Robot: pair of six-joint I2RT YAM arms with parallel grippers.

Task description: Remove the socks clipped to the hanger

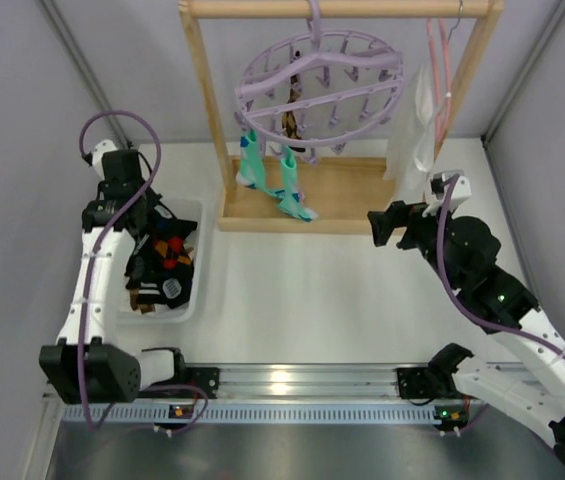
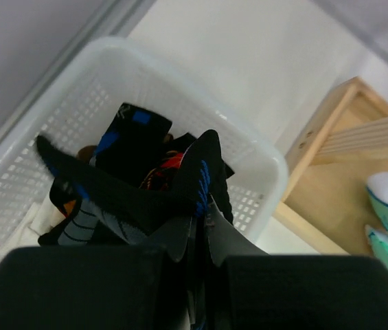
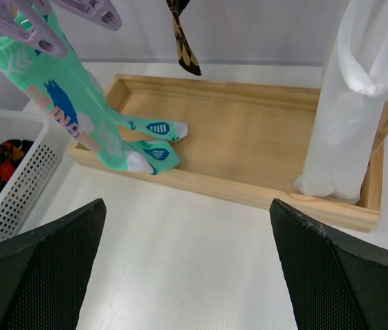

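The lavender ring hanger (image 1: 317, 85) hangs from the wooden rack's top bar. Two teal socks (image 1: 287, 190) and a brown-black diamond sock (image 1: 289, 125) are clipped to it. They also show in the right wrist view: teal socks (image 3: 70, 103) and the diamond sock (image 3: 183, 41). My left gripper (image 1: 167, 228) is over the white basket (image 1: 194, 290). In the left wrist view it (image 2: 200, 230) is shut on a black-blue sock (image 2: 197, 175) that hangs into the basket (image 2: 262, 158). My right gripper (image 1: 387, 225) is open and empty over the table in front of the rack, its fingers (image 3: 42, 265) wide apart.
The basket holds several black, orange-red and blue socks (image 1: 167, 265). The rack's wooden base tray (image 3: 248, 130) lies ahead of the right gripper. A white cloth (image 3: 351, 103) hangs at the rack's right beside a thin pink wire hanger (image 1: 440, 70). Grey walls stand on both sides.
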